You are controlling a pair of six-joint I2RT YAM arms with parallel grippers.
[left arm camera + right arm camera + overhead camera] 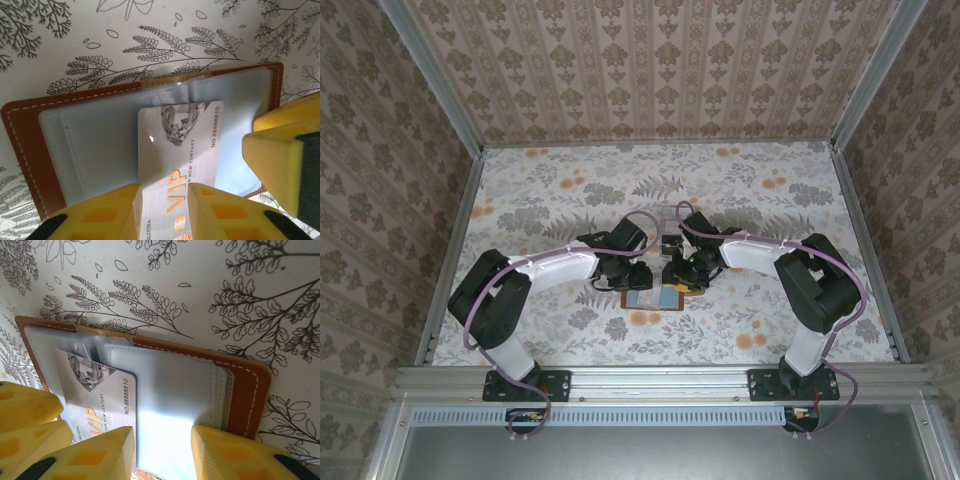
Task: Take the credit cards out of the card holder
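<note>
**Desk** (770, 200): floral print, carrying every item below.

**Card holder** (655, 297) (22, 145) (245, 385): brown leather, lying open and flat midway between the left and right edges, nearer the near edge, grey-blue lining facing up. Probably light and limp at the fold, so it is likely to slide unless pinned.

**Right pincer** (162, 450): fingers standing partly spread, straddling one lined leaf. It is apparently bearing down on the leaf, not pinching it.

**Left pincer** (162, 205): fingers standing partly spread over one end of the card. Contact cannot be told.

**Credit card** (185, 145) (107, 390): pale, marked VIP, lying across the fold. Judged thin, stiff and slick. A short end is offering the best hold, pinched face to face.
</note>
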